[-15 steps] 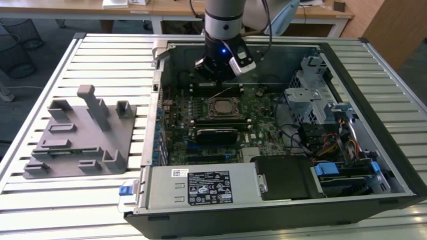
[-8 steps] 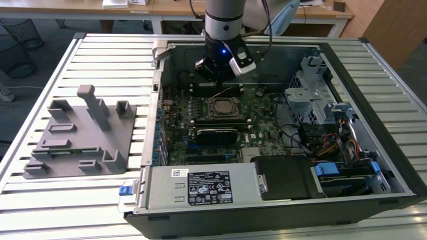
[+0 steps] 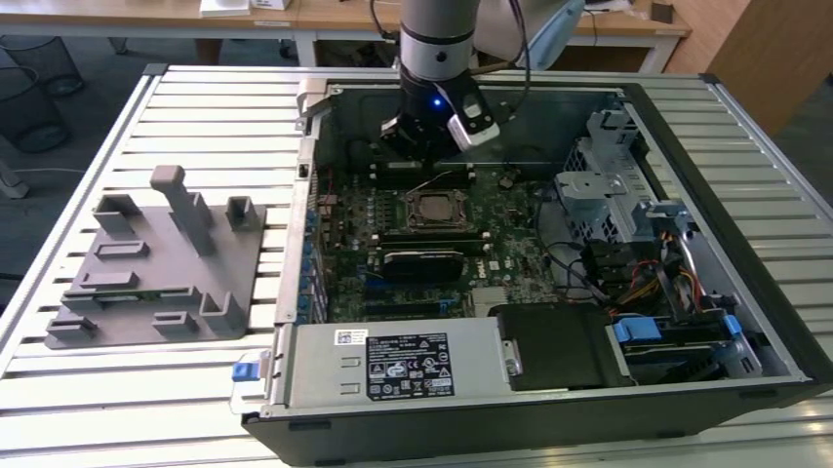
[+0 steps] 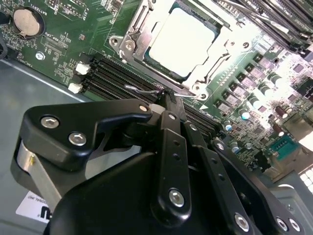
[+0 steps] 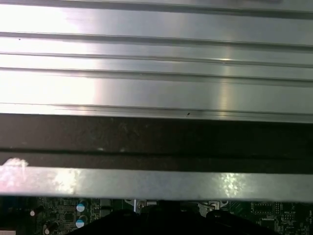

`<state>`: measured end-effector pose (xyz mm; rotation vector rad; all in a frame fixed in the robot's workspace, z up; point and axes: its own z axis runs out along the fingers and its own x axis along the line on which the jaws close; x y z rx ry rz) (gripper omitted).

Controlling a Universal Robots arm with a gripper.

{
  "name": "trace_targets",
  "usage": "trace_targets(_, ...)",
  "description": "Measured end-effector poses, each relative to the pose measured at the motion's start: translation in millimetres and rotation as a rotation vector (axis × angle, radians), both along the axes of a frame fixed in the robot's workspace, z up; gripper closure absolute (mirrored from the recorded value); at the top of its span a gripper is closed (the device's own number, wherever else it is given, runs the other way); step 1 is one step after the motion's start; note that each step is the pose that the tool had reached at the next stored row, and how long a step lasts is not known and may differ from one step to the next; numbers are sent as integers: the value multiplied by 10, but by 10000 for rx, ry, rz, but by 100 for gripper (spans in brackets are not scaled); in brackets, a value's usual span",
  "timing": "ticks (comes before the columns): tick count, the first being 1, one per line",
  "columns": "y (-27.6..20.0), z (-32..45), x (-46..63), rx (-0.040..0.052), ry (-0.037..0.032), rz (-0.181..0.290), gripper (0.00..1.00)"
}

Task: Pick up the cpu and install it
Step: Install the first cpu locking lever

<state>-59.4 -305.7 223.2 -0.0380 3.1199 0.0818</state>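
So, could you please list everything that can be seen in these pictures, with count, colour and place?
cpu: one, silver-grey, lying in the socket on the green board.
socket frame: one, shiny metal, around the cpu.
motherboard: one, green, flat inside the open computer case.
computer case: one, black and grey, lying open on the table.
power supply: one, grey with a label, at the near end of the case.
fixture plate: one, grey, with upright posts, at the exterior view's left of the case.
table: one, slatted, silver-white, under everything.
coin battery: one, silver, on the board.
arm: one, grey, reaching down over the far part of the case.
gripper: one, black, fingertips together beside the socket, holding nothing.
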Motion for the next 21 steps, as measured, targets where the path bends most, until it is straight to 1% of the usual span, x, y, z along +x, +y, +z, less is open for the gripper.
trace_targets(3,1,-18,6,-9,-1,185,89)
trace_targets(15,70,-71,70,-6,-1,204,89)
trace_targets(21,77,-102,145,-10,0,203,89)
